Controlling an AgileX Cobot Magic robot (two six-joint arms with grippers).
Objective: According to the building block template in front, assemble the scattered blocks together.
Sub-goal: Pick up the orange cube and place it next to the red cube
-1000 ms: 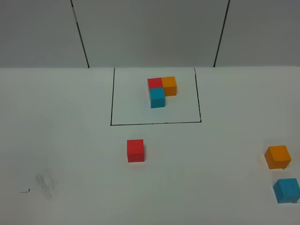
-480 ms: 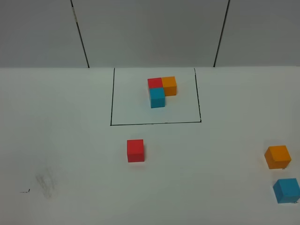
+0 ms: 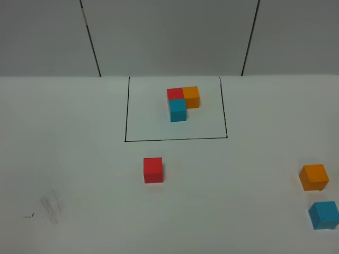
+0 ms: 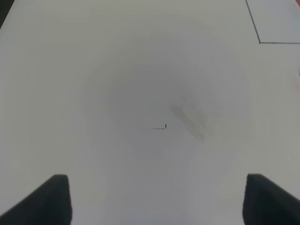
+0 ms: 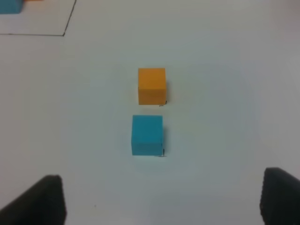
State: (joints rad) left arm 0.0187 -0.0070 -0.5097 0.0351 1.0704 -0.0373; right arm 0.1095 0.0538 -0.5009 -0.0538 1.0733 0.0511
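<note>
The building block template point(image 3: 181, 102) is a tight L of red, orange and light blue cubes inside a black outlined square point(image 3: 126, 138) at the back middle. Of the scattered blocks, the red block point(image 3: 153, 170) lies in front of that square, while the orange block point(image 3: 313, 177) and blue block point(image 3: 323, 215) sit at the far right. In the right wrist view the orange block point(image 5: 152, 86) and blue block point(image 5: 147, 135) lie ahead of my open right gripper point(image 5: 161, 199). My left gripper point(image 4: 157, 199) is open over bare table. Neither arm shows in the exterior view.
A grey smudge point(image 3: 51, 206) and a small black mark point(image 3: 27, 215) are on the white table at the front left; the same smudge point(image 4: 187, 117) shows in the left wrist view. A grey wall with dark seams point(image 3: 91, 39) stands behind the table.
</note>
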